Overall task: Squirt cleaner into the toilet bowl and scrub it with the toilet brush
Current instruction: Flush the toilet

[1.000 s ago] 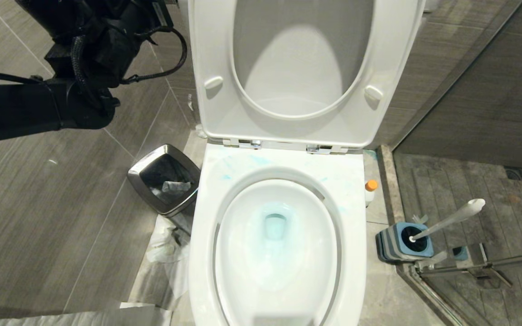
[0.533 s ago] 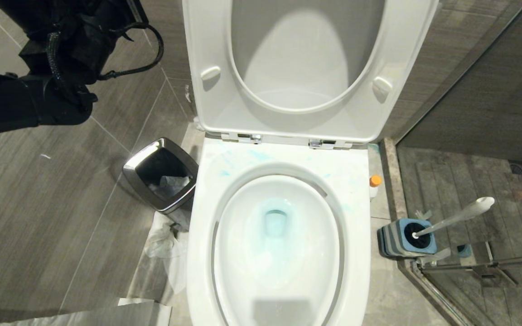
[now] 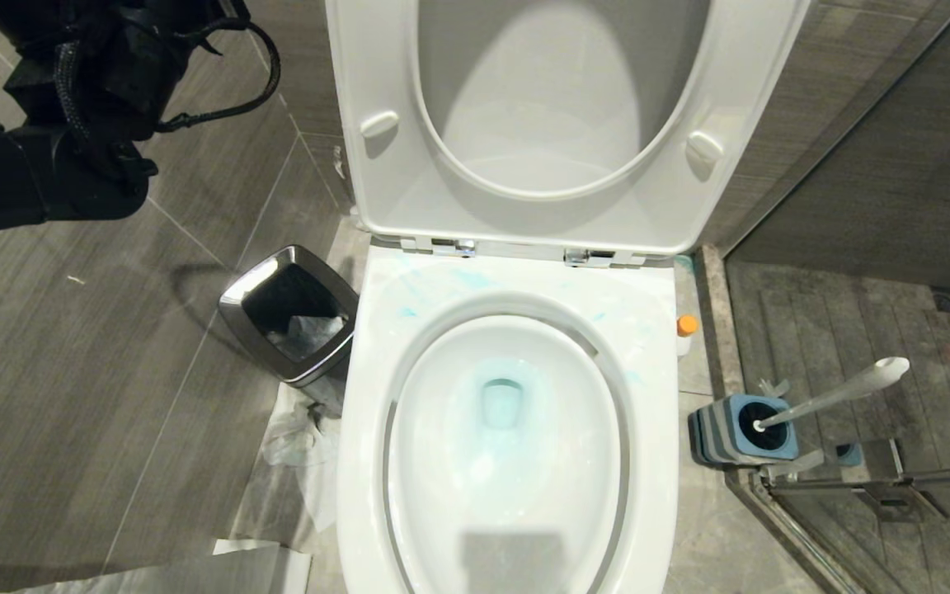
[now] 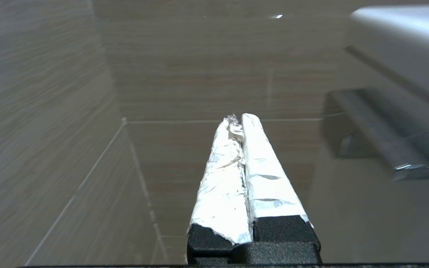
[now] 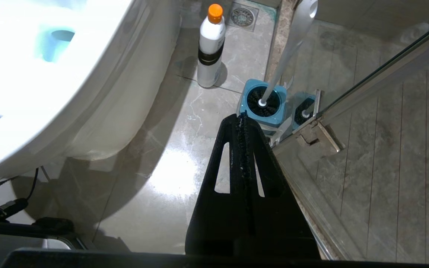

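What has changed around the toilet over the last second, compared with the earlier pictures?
The head camera has tilted, so the whole scene has shifted a little. The left arm has drawn back toward the upper left of the head view, left gripper shut and empty. Nothing was grasped or released. The cleaner, toilet brush and toilet bowl stay put; the right gripper stays shut.

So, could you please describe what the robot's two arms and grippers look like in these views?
The left arm is matt black and bulky, with braided black cable looping off its wrist. The left gripper has two long tapered fingers wrapped in crinkled silver foil on black bases. The right gripper is bare black plastic, triangular, with slotted cut-outs and ridged inner pads.
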Tool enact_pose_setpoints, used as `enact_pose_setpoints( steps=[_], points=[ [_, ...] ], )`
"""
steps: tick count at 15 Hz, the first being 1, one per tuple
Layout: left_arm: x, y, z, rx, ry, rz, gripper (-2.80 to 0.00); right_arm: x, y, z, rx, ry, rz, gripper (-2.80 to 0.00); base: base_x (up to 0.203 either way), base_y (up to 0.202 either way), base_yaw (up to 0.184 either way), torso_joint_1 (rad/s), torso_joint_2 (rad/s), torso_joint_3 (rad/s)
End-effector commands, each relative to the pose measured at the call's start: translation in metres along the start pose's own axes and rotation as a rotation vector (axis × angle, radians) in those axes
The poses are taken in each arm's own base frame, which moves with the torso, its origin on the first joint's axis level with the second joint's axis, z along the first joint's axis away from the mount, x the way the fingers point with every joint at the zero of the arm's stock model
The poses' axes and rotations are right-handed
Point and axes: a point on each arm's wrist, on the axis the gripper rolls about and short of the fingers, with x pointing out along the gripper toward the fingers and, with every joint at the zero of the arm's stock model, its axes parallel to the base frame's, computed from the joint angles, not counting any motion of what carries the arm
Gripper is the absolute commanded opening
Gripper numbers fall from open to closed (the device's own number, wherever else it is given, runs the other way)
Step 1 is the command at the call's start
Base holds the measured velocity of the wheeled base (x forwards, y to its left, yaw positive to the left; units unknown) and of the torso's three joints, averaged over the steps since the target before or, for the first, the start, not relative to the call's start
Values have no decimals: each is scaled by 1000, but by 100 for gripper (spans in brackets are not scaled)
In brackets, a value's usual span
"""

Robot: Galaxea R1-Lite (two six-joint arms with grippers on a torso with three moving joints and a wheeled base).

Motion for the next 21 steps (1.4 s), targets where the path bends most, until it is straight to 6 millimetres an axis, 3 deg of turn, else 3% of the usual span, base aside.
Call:
enact_pose_setpoints(
  steps=[1,10,16,21],
  points=[
    [-1,-7,15,-19,-30,-16,-280,1,0,-3,0,11,1,-280,0,0,0,0,0,0],
    [-2,-55,15,-117,-30,-105,-280,1,0,-3,0,11,1,-280,0,0,0,0,0,0],
    [-3,-65,-21,-110,49,-100,-280,1,0,-3,0,11,1,-280,0,0,0,0,0,0],
    [-16,-69,-48,-101,168,-106,-280,1,0,-3,0,11,1,-280,0,0,0,0,0,0]
  ],
)
